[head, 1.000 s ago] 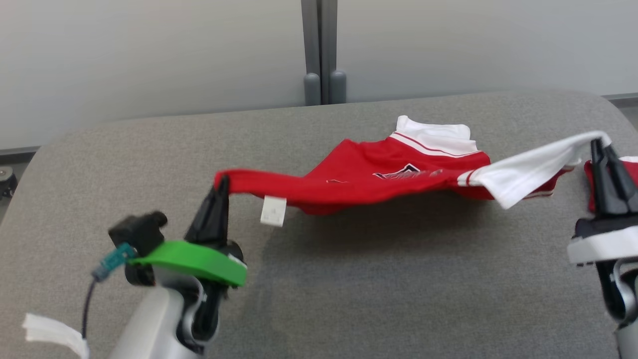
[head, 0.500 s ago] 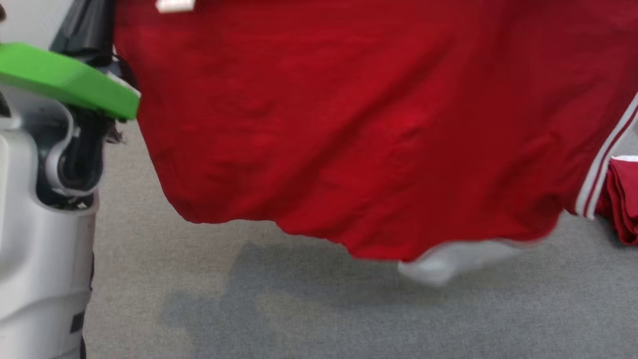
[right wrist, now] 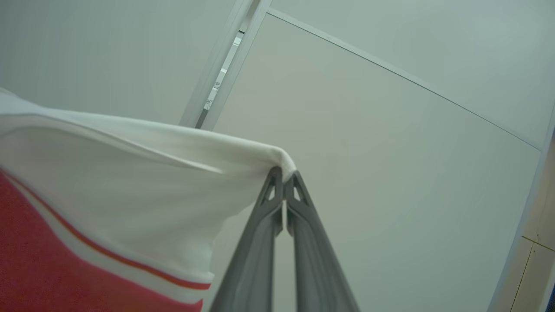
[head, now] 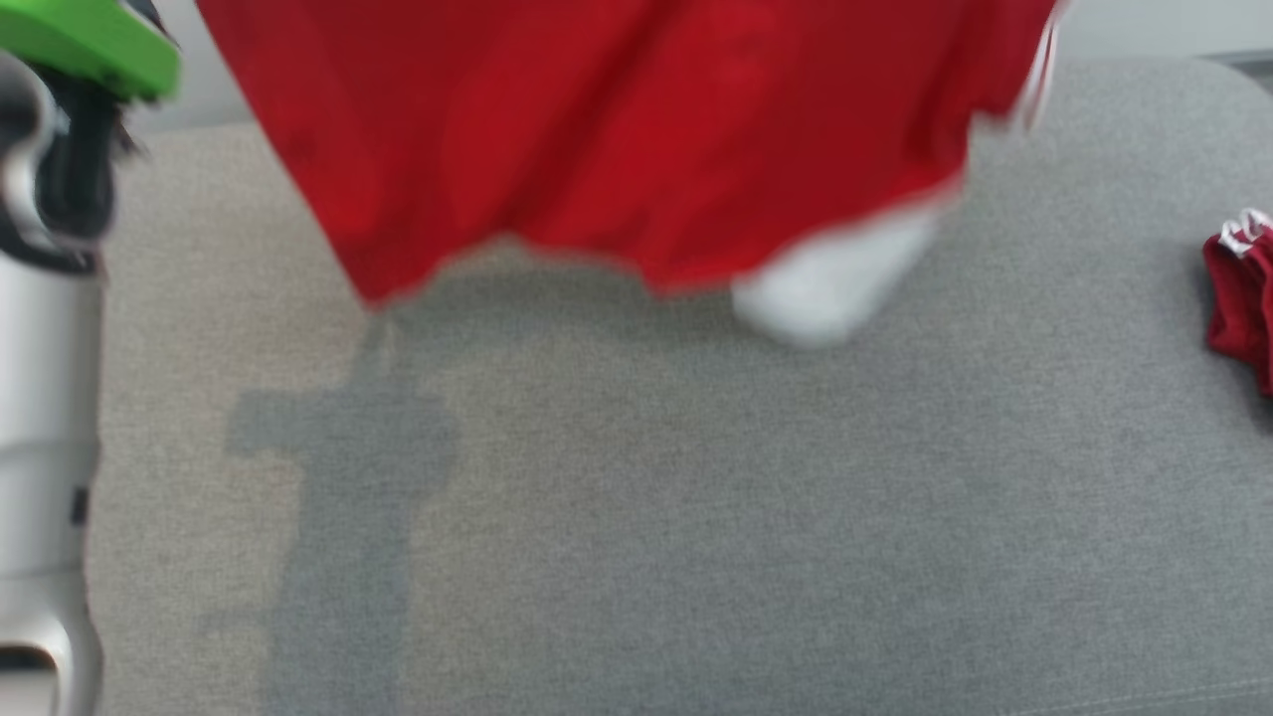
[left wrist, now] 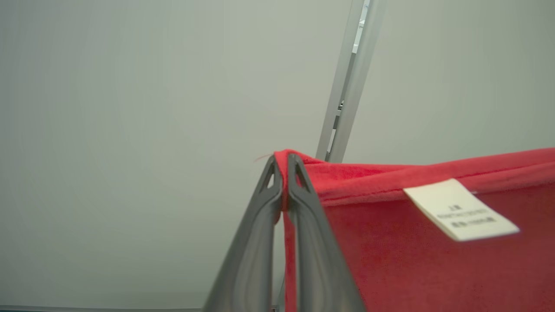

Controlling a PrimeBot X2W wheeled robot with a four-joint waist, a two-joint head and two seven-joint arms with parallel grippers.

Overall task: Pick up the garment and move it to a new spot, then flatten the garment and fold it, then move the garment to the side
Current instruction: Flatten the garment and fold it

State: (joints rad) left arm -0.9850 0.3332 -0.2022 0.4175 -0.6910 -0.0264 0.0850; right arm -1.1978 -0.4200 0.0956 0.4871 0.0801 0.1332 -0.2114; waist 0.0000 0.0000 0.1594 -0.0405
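Observation:
The garment (head: 617,139) is a red shirt with white striped sleeves, hanging in the air above the grey surface (head: 696,517), blurred by motion. Its lower hem and a white sleeve end (head: 825,283) dangle clear of the surface. In the left wrist view my left gripper (left wrist: 282,162) is shut on a red corner of the garment (left wrist: 433,260), beside a white care label (left wrist: 461,210). In the right wrist view my right gripper (right wrist: 284,173) is shut on the tip of the white sleeve (right wrist: 130,182). My left arm (head: 40,298) with its green ring rises along the head view's left edge.
Another red cloth item (head: 1238,293) lies at the right edge of the grey surface. A pale wall with a metal post (left wrist: 347,86) stands behind. The garment's shadow falls on the surface under it.
Both grippers have lifted the garment from lying only partly on the surface, its near edge already held up between them, to hanging high in the air. The head view has also shifted, with the garment's hem now higher than half a second ago.

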